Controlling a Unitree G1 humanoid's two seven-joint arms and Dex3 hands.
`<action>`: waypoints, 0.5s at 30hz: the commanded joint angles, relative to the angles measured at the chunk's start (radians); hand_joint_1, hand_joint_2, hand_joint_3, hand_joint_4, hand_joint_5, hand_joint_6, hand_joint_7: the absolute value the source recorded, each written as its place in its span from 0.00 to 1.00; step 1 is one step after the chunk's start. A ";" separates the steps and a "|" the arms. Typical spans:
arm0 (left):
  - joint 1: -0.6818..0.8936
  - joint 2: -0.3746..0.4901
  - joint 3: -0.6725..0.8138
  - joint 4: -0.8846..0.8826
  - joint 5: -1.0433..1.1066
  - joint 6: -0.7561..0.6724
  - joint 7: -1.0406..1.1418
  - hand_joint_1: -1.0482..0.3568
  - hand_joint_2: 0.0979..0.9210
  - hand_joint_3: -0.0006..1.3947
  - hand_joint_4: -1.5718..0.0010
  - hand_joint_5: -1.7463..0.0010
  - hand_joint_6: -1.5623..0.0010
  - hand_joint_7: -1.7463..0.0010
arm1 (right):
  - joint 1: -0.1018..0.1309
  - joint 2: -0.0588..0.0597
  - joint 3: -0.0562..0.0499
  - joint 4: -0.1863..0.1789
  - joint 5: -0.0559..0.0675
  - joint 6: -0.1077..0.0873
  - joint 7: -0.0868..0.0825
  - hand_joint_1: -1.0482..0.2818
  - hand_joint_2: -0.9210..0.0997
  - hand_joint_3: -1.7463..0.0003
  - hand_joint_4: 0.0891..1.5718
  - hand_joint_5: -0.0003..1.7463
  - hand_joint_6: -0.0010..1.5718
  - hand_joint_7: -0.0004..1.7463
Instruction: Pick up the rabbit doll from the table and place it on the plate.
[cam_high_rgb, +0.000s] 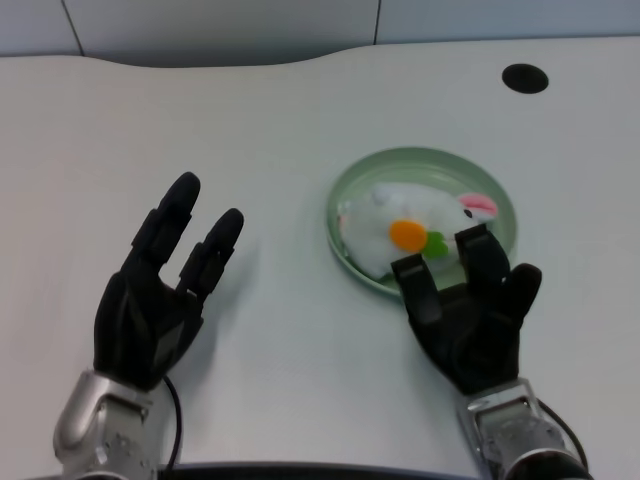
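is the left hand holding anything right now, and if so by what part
Nothing is held. The left hand is over bare table with its fingers apart, well left of the plate. The rabbit doll lies on the plate.

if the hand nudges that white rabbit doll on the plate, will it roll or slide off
Probably neither. The fluffy white rabbit doll looks soft and light, so it would likely squash and give rather than roll. It lies flat inside the pale green round plate, whose raised rim should catch it. A hard push might shift the plate itself.
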 joint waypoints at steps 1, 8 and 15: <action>0.048 -0.029 0.026 0.008 -0.013 -0.042 -0.029 0.00 1.00 0.51 0.93 0.97 0.96 0.98 | 0.012 0.009 -0.006 0.016 0.001 0.017 0.001 0.45 0.05 1.00 0.57 1.00 0.48 0.99; 0.064 -0.052 0.044 0.032 -0.003 -0.068 -0.040 0.00 1.00 0.49 0.90 0.96 0.95 0.99 | 0.001 0.003 -0.001 0.021 -0.018 0.014 -0.014 0.43 0.05 1.00 0.58 1.00 0.49 1.00; 0.057 -0.059 0.056 0.036 -0.002 -0.064 -0.048 0.00 1.00 0.45 0.90 0.96 0.94 0.99 | -0.004 0.007 -0.006 0.023 -0.019 0.010 -0.027 0.42 0.06 1.00 0.59 1.00 0.51 1.00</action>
